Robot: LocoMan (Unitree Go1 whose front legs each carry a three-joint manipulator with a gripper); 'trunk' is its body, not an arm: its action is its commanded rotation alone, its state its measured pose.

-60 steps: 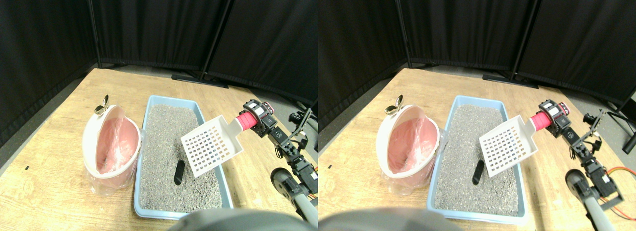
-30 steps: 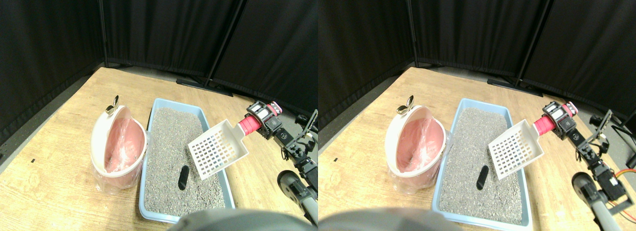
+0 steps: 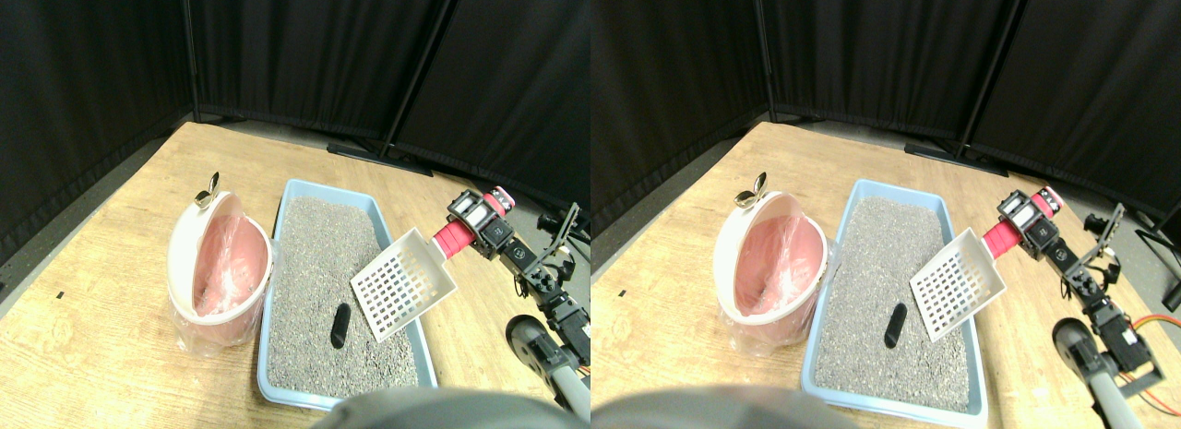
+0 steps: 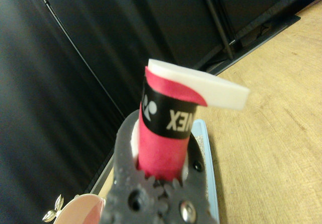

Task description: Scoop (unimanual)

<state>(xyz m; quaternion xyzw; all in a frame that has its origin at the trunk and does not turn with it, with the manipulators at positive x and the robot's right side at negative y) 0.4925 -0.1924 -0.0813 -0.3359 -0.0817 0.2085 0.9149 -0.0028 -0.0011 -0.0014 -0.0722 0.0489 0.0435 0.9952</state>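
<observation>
Wooden tabletop (image 3: pixel 111 355), black curtains. Right end effector (image 3: pixel 471 228) clenched on scoop (image 3: pixel 403 286); scoop now tipped lower toward litter tray (image 3: pixel 268 378). Dark lump (image 3: pixel 339 326) just beside, unscooped.

The stereo pair looked forward and down over the table (image 3: pixel 111 355). The wrist camera sat close behind the scoop handle (image 4: pixel 166 133). Both views caught the litter tray (image 3: pixel 268 392).

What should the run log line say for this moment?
right gripper: shut on scoop handle | scoop: empty, tilted over litter tray | dark lump: in litter, unscooped | pink bin: left of tray
</observation>
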